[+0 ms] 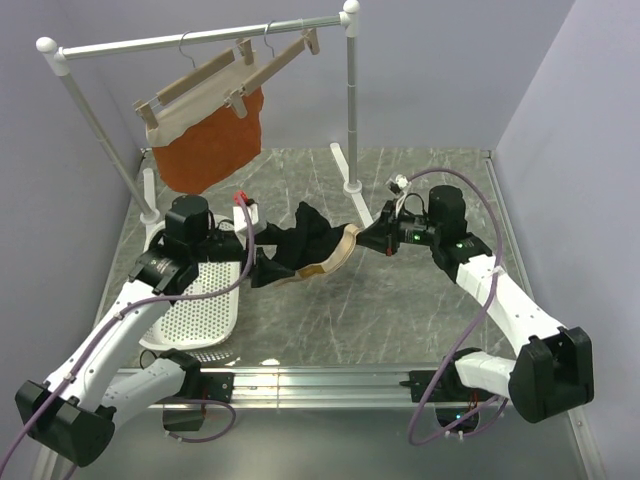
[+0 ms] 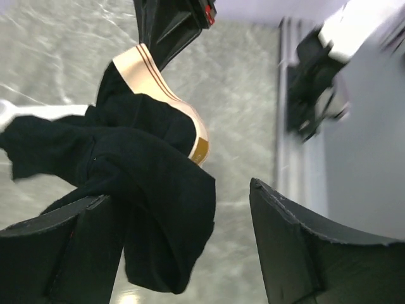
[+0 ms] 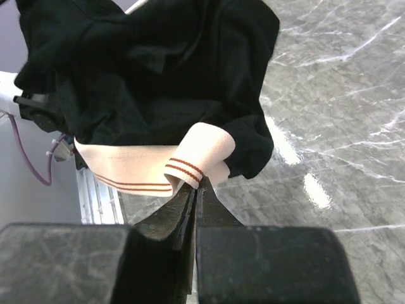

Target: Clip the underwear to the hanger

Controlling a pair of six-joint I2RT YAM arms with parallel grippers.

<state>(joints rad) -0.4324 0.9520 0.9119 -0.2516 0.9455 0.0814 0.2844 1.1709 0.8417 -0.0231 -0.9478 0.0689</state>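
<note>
black underwear (image 1: 303, 243) strung left-right; right pincer (image 3: 195, 190) grasping waistband (image 3: 136, 166) end, left pincer (image 2: 174, 195) released

a rust-orange garment (image 1: 212, 150) with a cream waistband hangs clipped to a wooden hanger (image 1: 192, 80) on a white clothes rail (image 1: 352, 100) at the back of a grey marble-patterned table (image 1: 400, 310). a white perforated basket (image 1: 200, 315) sits front left, beside an aluminium rail (image 1: 320, 380) along the near edge.
</note>
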